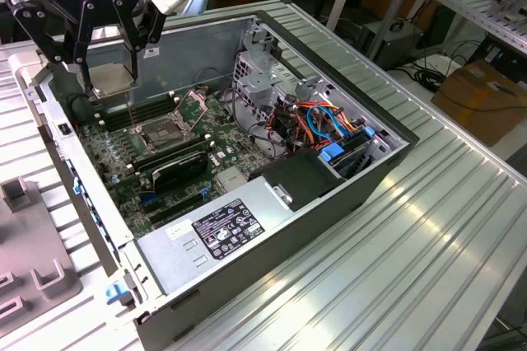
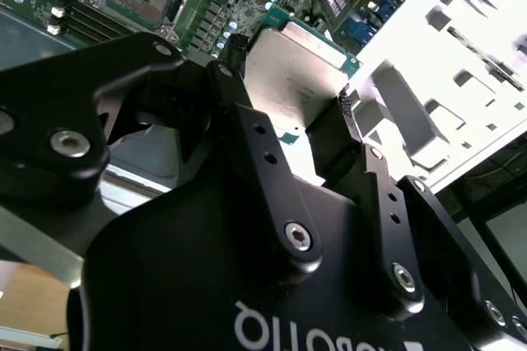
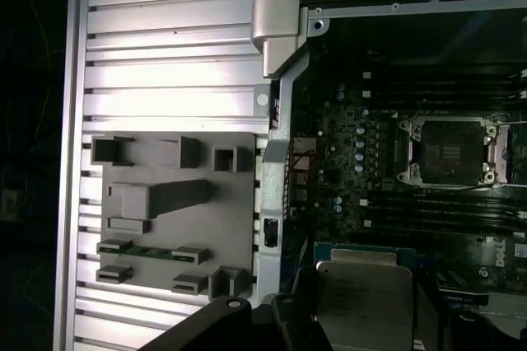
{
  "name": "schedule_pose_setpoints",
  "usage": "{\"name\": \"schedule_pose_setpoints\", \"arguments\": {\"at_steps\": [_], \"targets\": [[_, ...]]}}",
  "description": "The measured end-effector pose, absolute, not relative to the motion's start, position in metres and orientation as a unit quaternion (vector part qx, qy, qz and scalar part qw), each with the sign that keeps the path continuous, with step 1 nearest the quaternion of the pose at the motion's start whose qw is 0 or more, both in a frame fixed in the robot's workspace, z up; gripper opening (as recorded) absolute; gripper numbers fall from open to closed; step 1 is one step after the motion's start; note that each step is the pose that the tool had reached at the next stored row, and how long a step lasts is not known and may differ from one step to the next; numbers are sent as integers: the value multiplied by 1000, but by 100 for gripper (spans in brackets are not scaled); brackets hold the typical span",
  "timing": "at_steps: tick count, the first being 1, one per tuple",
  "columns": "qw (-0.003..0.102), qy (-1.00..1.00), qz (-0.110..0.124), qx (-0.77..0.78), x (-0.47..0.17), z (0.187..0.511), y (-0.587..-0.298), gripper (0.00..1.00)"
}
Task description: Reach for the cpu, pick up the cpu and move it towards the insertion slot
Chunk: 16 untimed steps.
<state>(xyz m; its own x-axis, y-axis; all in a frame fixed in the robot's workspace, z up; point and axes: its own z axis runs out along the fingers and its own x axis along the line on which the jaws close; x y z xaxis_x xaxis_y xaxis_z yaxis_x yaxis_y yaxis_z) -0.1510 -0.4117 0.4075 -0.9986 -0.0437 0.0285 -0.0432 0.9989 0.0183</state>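
Cpu (image 2: 296, 79), edges partly hidden, clamped in gripper (image 2: 288, 100), seemingly above motherboard beside insertion slot (image 1: 162, 131).

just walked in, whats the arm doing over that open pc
The gripper is shut on the cpu, holding it in the air over the open computer case. The insertion slot on the motherboard stands open with its steel plate tilted up, and it is empty. The cpu is off to one side of the slot, not in it.
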Motion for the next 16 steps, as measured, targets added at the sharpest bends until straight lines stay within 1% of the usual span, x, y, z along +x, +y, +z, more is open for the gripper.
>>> {"name": "schedule_pose_setpoints", "arguments": {"at_steps": [16], "targets": [[14,-1000,-9,22,-138,407,-386,55]]}}
